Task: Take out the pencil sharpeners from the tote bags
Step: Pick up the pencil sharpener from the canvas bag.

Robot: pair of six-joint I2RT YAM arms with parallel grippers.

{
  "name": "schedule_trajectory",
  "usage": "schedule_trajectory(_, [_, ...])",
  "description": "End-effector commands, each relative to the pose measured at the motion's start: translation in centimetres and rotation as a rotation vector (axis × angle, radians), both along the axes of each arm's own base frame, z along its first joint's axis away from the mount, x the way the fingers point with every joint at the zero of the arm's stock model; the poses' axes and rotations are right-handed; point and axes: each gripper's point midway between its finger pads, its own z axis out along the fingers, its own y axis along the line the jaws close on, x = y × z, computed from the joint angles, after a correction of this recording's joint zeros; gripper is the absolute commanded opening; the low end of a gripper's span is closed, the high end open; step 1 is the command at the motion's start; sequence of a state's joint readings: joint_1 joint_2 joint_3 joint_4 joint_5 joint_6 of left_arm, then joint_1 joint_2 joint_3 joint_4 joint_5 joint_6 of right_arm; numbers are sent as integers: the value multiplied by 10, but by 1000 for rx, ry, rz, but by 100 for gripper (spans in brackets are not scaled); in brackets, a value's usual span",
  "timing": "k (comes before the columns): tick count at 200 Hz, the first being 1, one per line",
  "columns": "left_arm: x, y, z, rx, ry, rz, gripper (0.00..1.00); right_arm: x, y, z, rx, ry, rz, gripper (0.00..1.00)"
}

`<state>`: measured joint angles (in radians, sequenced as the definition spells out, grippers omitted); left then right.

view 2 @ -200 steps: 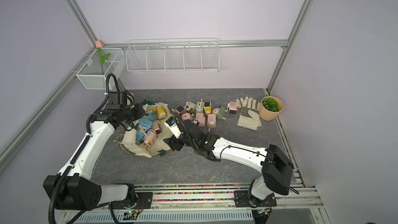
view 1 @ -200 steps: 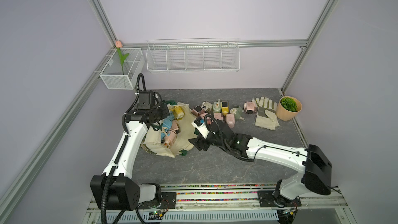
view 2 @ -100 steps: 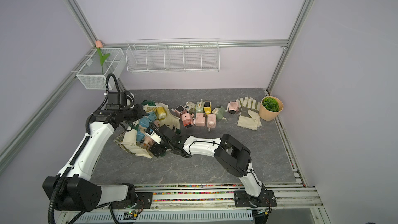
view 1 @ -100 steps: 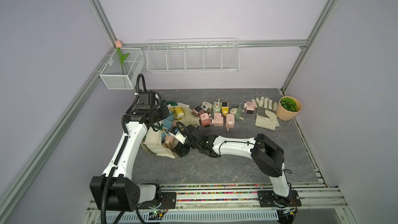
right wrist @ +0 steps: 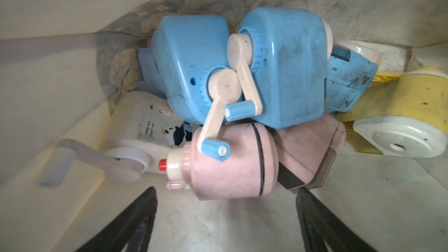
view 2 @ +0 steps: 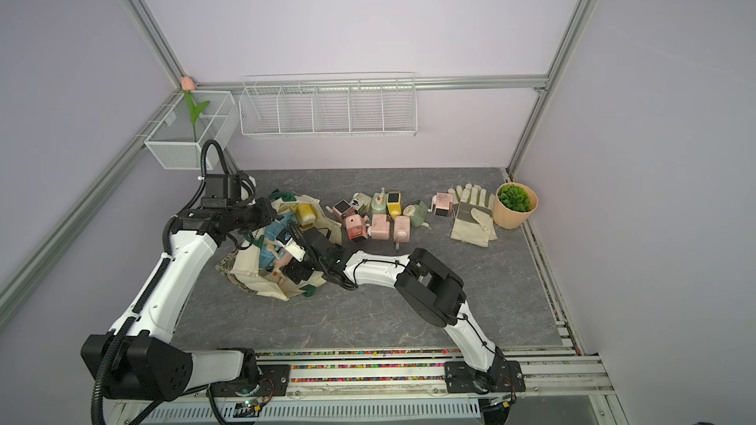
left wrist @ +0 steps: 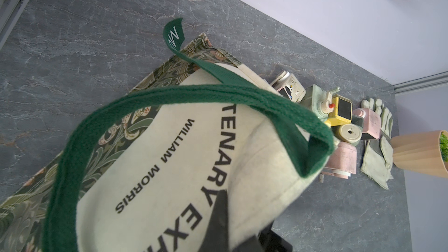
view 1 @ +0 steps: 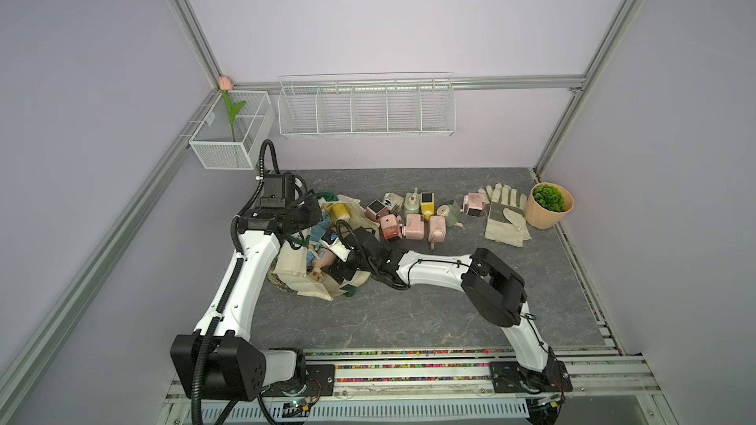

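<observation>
Unmoved at left, the left gripper (view 1: 307, 230) stays clamped on the raised rim of the tote bag (view 1: 292, 267). Its neighbour, the right gripper (right wrist: 226, 197), has pushed from the bag's mouth to inside it, jaws apart just short of a pink pencil sharpener (right wrist: 232, 163) touching two blue sharpeners (right wrist: 286, 69). Rightward, more pencil sharpeners (view 1: 413, 224) lie out on the counter (view 1: 409, 312).

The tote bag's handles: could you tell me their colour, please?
Handles: dark green, clearest in the left wrist view.
</observation>
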<state>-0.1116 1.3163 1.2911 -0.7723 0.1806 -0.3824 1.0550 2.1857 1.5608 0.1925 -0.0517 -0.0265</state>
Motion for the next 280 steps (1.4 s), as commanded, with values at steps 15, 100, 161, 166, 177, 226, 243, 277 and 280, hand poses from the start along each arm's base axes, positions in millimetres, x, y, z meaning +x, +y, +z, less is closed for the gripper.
schedule_trajectory(15, [-5,-5,9,-16,-19,-29,0,6,13,-9,24,47,50,92])
schedule_trajectory(100, [-6,-5,11,-17,-24,-25,0,10,23,-26,22,134,78,84])
schedule_trajectory(161, [-6,-3,11,-12,-25,-20,0,5,12,-9,30,120,76,64])
schedule_trajectory(166, [-6,-3,10,-10,-22,-20,0,4,11,-6,36,116,76,63])
schedule_trajectory(177, [-6,-2,11,-7,-24,-16,0,2,8,0,45,107,77,61])
schedule_trajectory(226, [-5,0,9,4,-19,-7,0,-3,-7,19,69,75,67,60])
schedule_trajectory(243, [-5,0,9,4,-19,-8,0,-4,-11,24,73,69,63,59])
schedule_trajectory(277, [-5,0,9,6,-19,-5,0,-6,-20,31,75,56,57,59])
schedule_trajectory(280, [-5,0,9,5,-19,-6,0,-6,-21,32,76,56,56,59])
